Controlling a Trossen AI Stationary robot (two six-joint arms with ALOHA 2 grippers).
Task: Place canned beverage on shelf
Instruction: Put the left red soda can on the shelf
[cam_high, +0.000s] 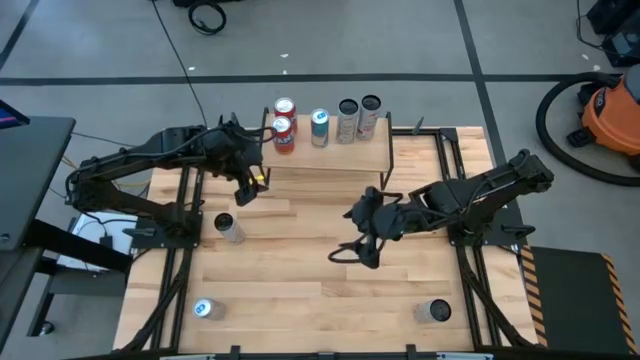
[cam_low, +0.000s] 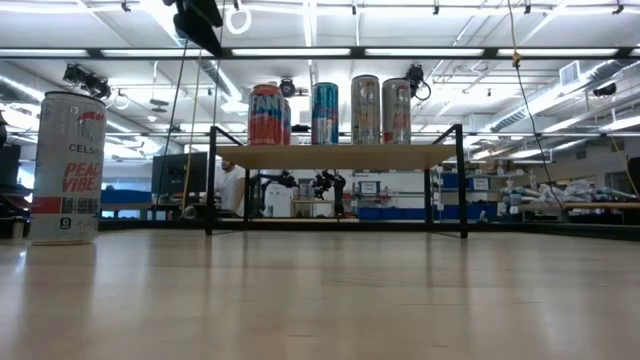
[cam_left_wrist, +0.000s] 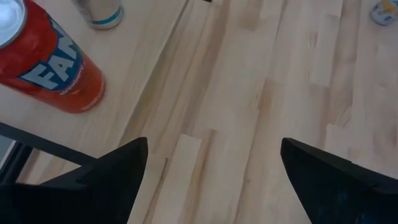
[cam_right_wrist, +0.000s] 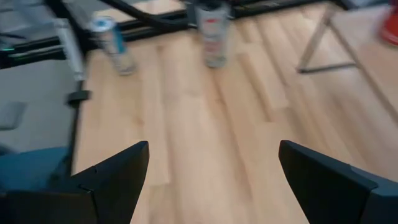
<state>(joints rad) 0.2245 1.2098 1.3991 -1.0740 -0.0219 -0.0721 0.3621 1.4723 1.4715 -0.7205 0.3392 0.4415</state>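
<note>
High view: the shelf (cam_high: 325, 160) stands at the far middle of the surface (cam_high: 300, 270) carrying five cans — two red cans (cam_high: 284, 134) at its left end, a blue can (cam_high: 320, 127), then two silver cans (cam_high: 358, 118) — while three more cans stand on the surface, one near the left arm (cam_high: 229, 228) and one at each near corner (cam_high: 205, 310) (cam_high: 434, 312). The left tool (cam_high: 250, 186), released and empty, hangs just off the shelf's left end, and the right tool (cam_high: 358, 245), likewise spread and empty, hovers mid-surface. Low view alone reads a white can's label (cam_low: 68, 168), the near-right can falling outside it; the right wrist view is blurred.
</note>
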